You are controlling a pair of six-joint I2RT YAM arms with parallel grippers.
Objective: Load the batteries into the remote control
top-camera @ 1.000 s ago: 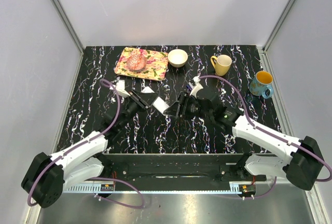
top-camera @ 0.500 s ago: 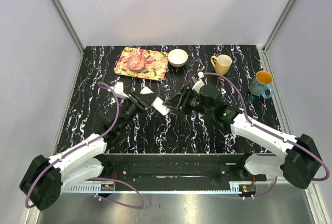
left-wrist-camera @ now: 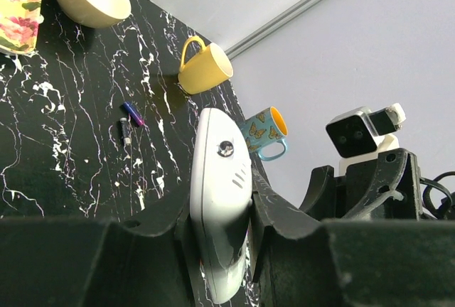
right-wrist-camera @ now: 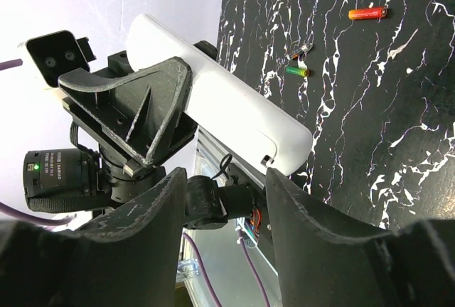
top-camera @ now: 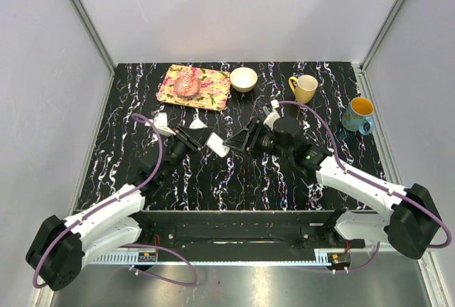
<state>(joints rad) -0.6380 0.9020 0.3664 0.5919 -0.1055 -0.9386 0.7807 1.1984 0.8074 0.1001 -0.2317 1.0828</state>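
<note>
Item, loading apparently not begun: left end effector [left-wrist-camera: 220,213] clamped on the remote control [left-wrist-camera: 219,172], held above the table [left-wrist-camera: 64,158]; right end effector [right-wrist-camera: 224,187] jaws apart, empty, near the remote's tip; batteries [right-wrist-camera: 367,13] loose on the table, toward 1 o'clock of that tip in the right wrist view.

White arms [top-camera: 114,209], black joints [top-camera: 58,243], purple cables [top-camera: 161,152]

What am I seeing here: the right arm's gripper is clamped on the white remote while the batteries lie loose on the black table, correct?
Not the right one. The left gripper is clamped on the white remote, as the left wrist view shows; the right gripper stands open. The batteries do lie loose on the black table.
</note>
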